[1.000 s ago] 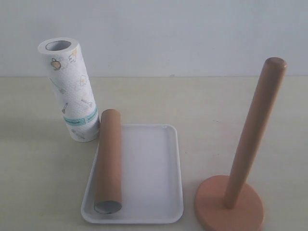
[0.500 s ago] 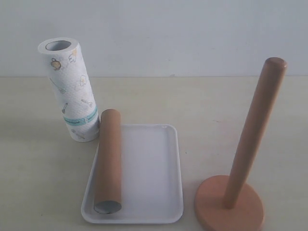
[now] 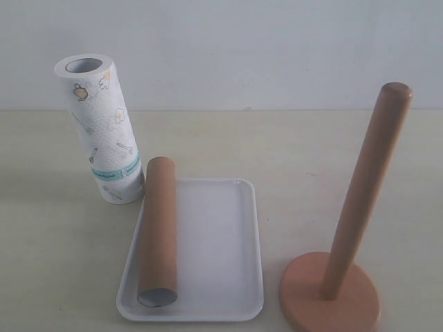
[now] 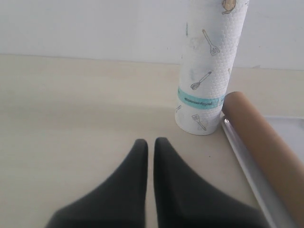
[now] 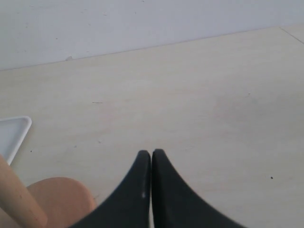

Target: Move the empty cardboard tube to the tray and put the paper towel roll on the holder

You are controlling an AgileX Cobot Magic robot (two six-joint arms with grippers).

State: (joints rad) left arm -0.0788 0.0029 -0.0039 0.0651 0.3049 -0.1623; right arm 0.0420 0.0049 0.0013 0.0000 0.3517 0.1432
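The empty cardboard tube (image 3: 158, 228) lies lengthwise along the left side of the white tray (image 3: 221, 242), its grey open end toward the front. The paper towel roll (image 3: 100, 128) stands upright on the table just behind the tray's left corner. At the right stands the wooden holder (image 3: 367, 187) with its post bare. In the exterior view neither gripper shows. My left gripper (image 4: 150, 141) is shut and empty, low over the table, a short way from the roll (image 4: 209, 71) and the tube (image 4: 266, 147). My right gripper (image 5: 151, 152) is shut and empty beside the holder's base (image 5: 61, 194).
The pale table runs back to a white wall. The tray's rim (image 4: 247, 166) lies close to the foot of the roll. A corner of the tray (image 5: 12, 133) shows in the right wrist view, beyond the holder's post (image 5: 14, 194).
The tube's near end has shifted very slightly to the right on the tray. Nothing else has moved.
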